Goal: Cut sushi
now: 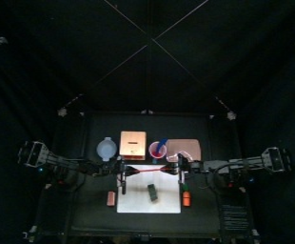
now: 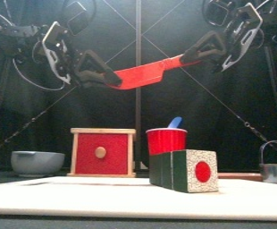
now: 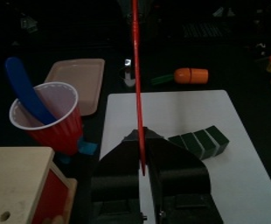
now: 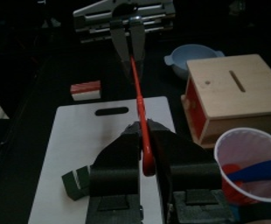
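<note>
Left pincer (image 3: 142, 140): jaws nearly closed, pinching one end of a thin flat orange-red blade (image 2: 147, 72).
Right pincer (image 4: 142, 144): also nearly closed, holding the other end of the same blade.
Blade: it hangs in the air between the two arms, stretched from one side to the other, high above the surface in the front view.
Sushi (image 1: 151, 193): a small dark, nearly black roll that lies on the white rectangular cutting board (image 1: 137, 203), below the blade and a little toward the front edge.
Long axis: in the top view the roll runs front to back, so it seems to cross the blade's line; I judge a descent would cut across it.
Nearer arm: neither; the roll is about midway.
Views: the top view shows the roll's direction; the front view shows the blade's height, with a green-and-white block (image 2: 185, 171) in front.
</note>
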